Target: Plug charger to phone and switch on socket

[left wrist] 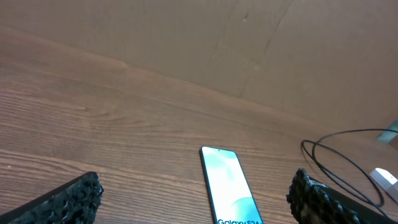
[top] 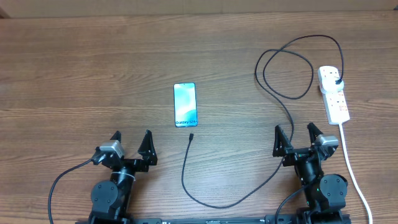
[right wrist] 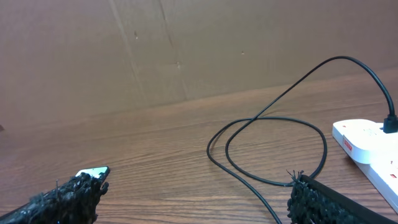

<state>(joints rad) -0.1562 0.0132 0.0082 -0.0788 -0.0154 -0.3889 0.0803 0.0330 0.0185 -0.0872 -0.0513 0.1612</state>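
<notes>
- Both arms sit at the near edge of the table [top: 74, 74]. The left gripper [top: 131, 137] and the right gripper [top: 293, 130] both have their jaws spread wide and hold nothing.
- The phone [top: 185, 104] lies flat, screen up, between the arms and further out. Its "Galaxy" end faces the robot.
- The charger [top: 183, 169] has its connector tip [top: 192, 135] just beside that near end of the phone, not touching it, and pointing roughly at it.
- The step in hand looks like the first one, picking up the connector tip. The left gripper is nearer, so it seems the better choice.
- It should grip the tip right behind its end, keeping it level and in line with the phone's port. The right gripper may need to hold the phone steady so it does not slide when pushed.
- The plug [top: 336, 81] seems to sit already in the far end of the socket [top: 334, 98], so only the red switches [top: 339, 107] would remain. Whether any is on, I cannot tell.
- The cable runs very close to the right gripper and makes a loop [right wrist: 273, 149] ahead of it, so that arm could snag it when reaching out.
- The socket's white cord [top: 351, 168] passes the right arm on its outer side.
- A cardboard wall [left wrist: 186, 37] stands behind the table, well clear of the work.
</notes>
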